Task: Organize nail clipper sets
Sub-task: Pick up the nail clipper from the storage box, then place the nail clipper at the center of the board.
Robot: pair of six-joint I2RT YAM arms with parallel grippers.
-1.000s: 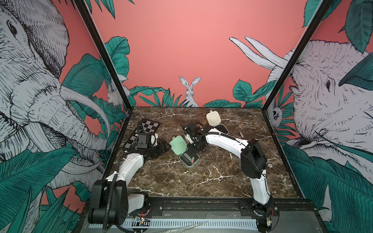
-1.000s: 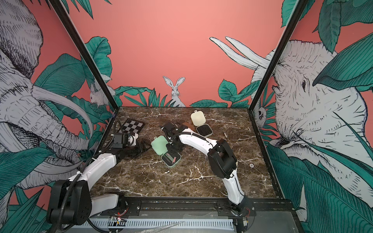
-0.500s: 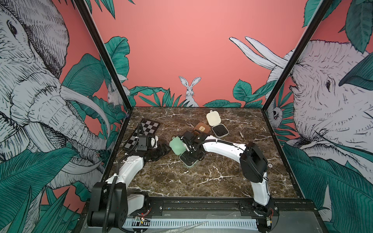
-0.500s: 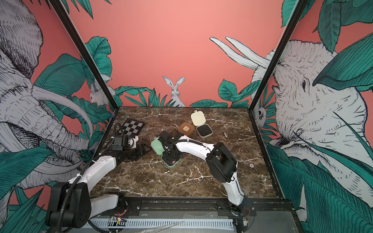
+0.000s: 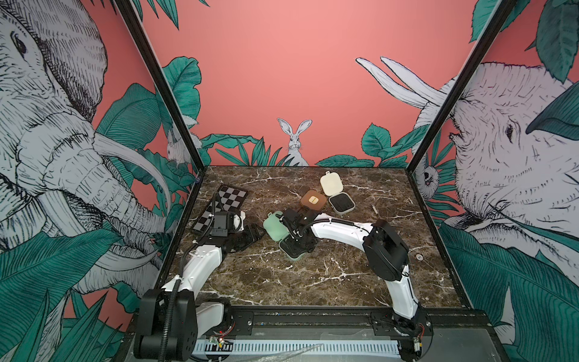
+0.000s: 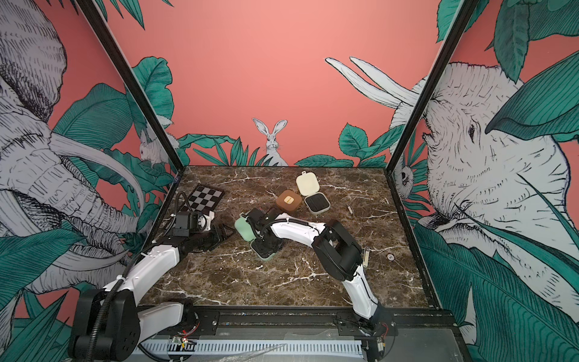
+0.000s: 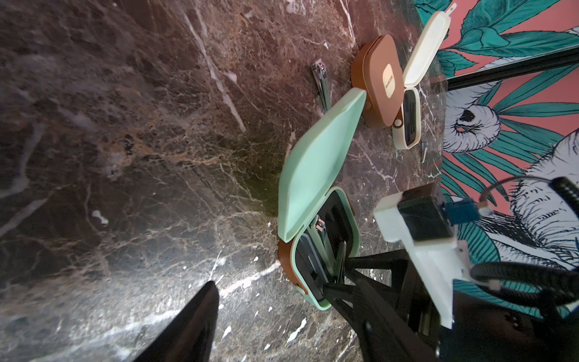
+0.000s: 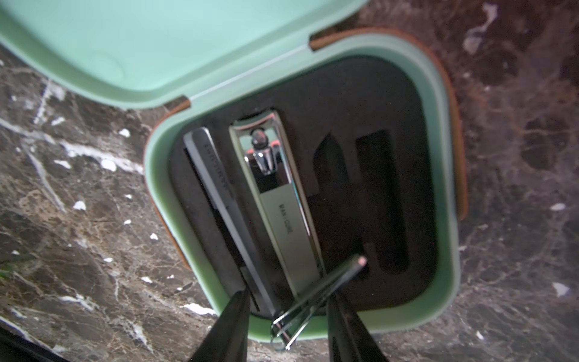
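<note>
one small clipper (image 8: 316,296), likely light, stiff and slick, lies tilted over the rim of the mint case (image 8: 446,219), mid-table; right gripper (image 8: 289,293) straddles it, jaws apart, nothing clamped; left gripper (image 5: 255,234) likewise spread; best pinched across its long edges.

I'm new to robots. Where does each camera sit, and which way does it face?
Top views: high in front, looking down on the marble table; left arm, right arm, left claw and right claw show.
Left wrist: on the left arm, facing across the table; both fingers show.
Right wrist: on the right arm, facing down; both fingertips show.
Both wrist views share the open mint case.
</note>
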